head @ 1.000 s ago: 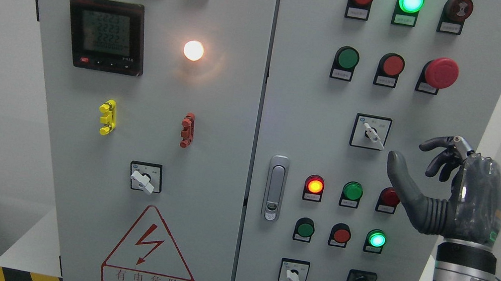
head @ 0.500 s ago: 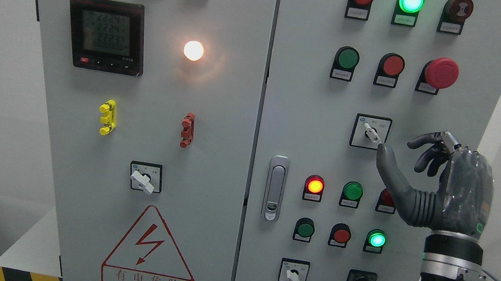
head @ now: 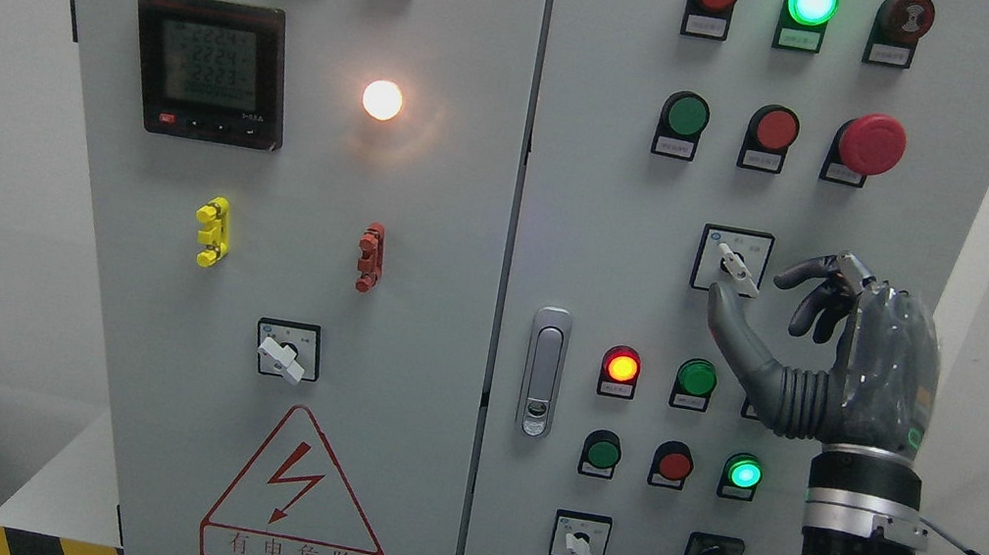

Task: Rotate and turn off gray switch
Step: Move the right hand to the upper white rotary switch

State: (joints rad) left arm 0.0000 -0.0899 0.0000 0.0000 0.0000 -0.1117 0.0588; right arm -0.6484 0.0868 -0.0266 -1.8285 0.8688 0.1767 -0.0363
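The right hand [head: 825, 355] rises from the lower right on its silver wrist, held in front of the right-hand cabinet door [head: 581, 232]. Its fingers [head: 815, 289] are curled loosely and its thumb [head: 731, 320] is extended up and to the left; nothing is gripped. The thumb tip sits just below the gray switch [head: 737, 264], near it, though contact cannot be confirmed from this angle. The curled fingers stand just right of the switch's black-framed plate.

The gray switch is mounted mid-height on the right door, its pale lever tilted toward the lower right. Below it runs a row of indicator lamps, a lit red lamp [head: 621, 367] at the left of that row (the rightmost lamp is largely hidden behind the hand). Lower still, a lit green lamp [head: 743, 474] glows beside the wrist.

On the left door, a digital meter [head: 210, 69] shows lit digits, and a white lamp [head: 382, 99] shines beside it.
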